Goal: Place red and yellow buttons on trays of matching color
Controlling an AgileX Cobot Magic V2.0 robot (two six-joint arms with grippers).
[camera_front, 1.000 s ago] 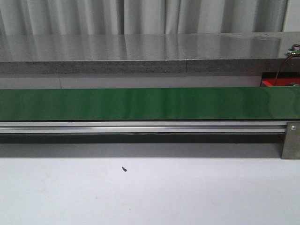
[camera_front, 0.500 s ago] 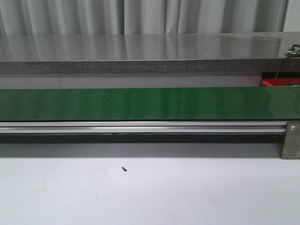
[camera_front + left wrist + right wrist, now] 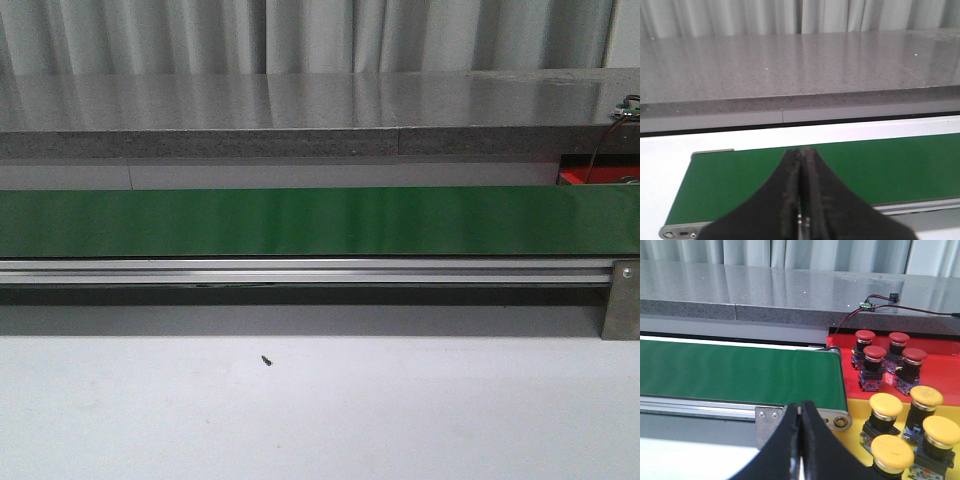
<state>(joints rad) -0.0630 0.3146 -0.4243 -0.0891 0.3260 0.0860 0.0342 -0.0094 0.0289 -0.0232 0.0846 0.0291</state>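
**Belt bare, buttons already sorted**

Nothing has changed in the front view over the last second: the green conveyor belt point(image 3: 300, 221) stays bare and the dark speck point(image 3: 266, 360) on the table point(image 3: 400, 420) has not moved. In the right wrist view, four red buttons point(image 3: 875, 354) stand on the red tray point(image 3: 940, 375) and four yellow buttons point(image 3: 886, 405) on the yellow tray point(image 3: 857, 412), at right. Left tool point(image 3: 801, 200) and right tool point(image 3: 800, 440) are both closed, holding nothing, hovering near the belt.

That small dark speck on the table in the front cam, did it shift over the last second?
No. The dark speck sits at the same spot below the conveyor's aluminium rail, left of centre, as in both earlier frames.
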